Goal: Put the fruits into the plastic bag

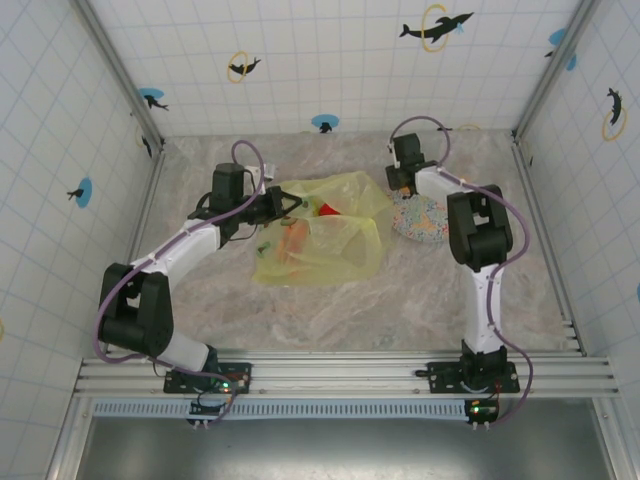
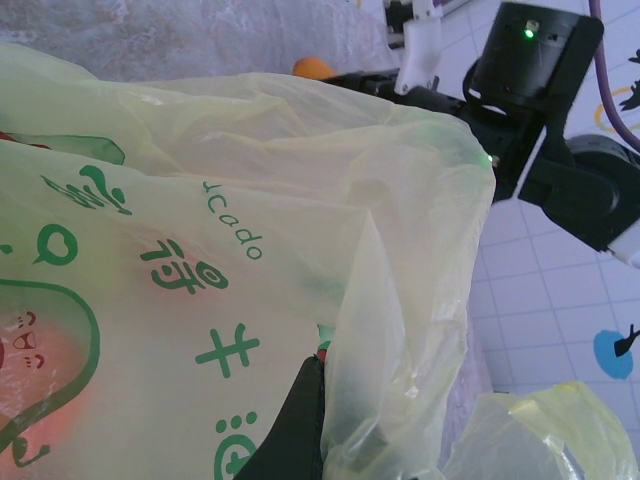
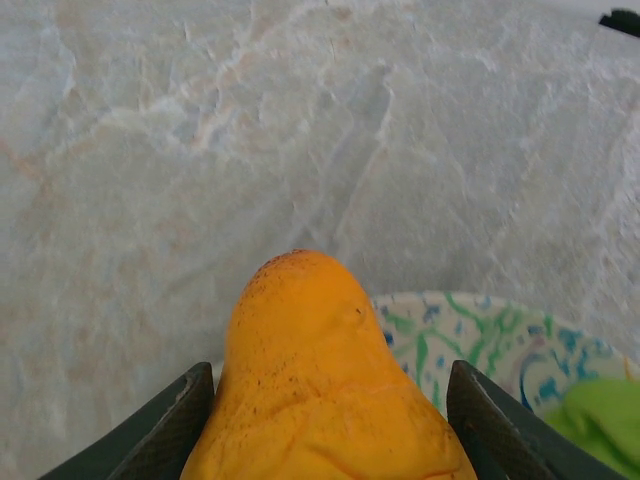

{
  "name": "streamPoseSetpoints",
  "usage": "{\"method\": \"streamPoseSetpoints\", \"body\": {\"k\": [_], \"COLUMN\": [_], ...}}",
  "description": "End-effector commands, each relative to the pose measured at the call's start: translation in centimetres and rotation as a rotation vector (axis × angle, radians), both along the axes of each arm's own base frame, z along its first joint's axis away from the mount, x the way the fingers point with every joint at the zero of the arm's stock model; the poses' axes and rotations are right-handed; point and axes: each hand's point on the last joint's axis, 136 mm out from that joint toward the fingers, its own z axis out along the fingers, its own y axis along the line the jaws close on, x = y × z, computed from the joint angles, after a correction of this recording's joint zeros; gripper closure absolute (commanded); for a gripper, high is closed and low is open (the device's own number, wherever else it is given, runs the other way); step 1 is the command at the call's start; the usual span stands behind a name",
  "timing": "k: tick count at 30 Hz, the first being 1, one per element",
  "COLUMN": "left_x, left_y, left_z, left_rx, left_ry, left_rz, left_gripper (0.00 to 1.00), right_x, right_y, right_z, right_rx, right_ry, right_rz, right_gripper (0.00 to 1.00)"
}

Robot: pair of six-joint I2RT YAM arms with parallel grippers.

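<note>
Orange fruit [image 3: 325, 390] btwn right fingers [image 3: 175, 430], plate [image 3: 480, 330] behind.

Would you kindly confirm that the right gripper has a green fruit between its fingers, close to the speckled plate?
Not quite: the right wrist view shows that the fruit between the right gripper's fingers is orange, not green. It is indeed close to the speckled plate.

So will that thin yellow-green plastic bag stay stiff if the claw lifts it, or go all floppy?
Probably floppy: the thin yellow-green plastic bag is crumpled and folded where the left claw pinches it. Likely light too, as it looks see-through, with the small glossy toy fruits showing inside. It may sag around them when lifted.
</note>
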Motion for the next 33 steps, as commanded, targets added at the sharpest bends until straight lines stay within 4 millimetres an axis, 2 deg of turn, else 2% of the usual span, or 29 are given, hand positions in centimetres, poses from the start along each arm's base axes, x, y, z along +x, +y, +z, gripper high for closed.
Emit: {"method": "streamPoseSetpoints", "body": {"k": [1,5,7,13,16,21,28,33], "left_x": [-0.2,-0.2,-0.2,-0.2,-0.2,-0.3,-0.2,-0.3], "left_y": [0.1,0.0,0.0,-0.1,-0.1,-0.1,-0.1,-0.1], "left_z": [0.9,1.2,1.4,1.7,1.7,1.9,1.8,2.0], "left_rx": [-0.016,-0.026,-0.031,-0.040,-0.042,-0.044,-0.045,-0.050], "left_ry": [-0.013,-0.016,-0.020,-0.023,-0.022,-0.027,-0.023,-0.028], "left_rz": [-0.010,-0.010,-0.013,-0.014,-0.013,-0.015,-0.014,-0.016], "left_gripper": [1.00,1.00,1.00,1.00,1.00,1.00,1.00,1.00], "right_x": [-1.3,-5.2,-8.3,-17.5,-20.7,-23.0,-25.8,-25.9], "right_y": [0.2,0.2,0.6,3.3,5.0,7.4,12.6,16.3], "right_z": [6.4,9.7,10.7,12.5,12.6,10.8,10.8,10.1], "right_rx": [0.048,0.105,0.164,0.392,0.479,0.534,0.651,0.634], "right_ry": [-0.133,-0.205,-0.227,-0.306,-0.288,-0.194,-0.112,-0.064], "right_rz": [-0.008,0.008,0.038,0.254,0.375,0.537,0.814,0.894], "right_gripper": [0.45,0.46,0.47,0.47,0.47,0.47,0.48,0.48]}}
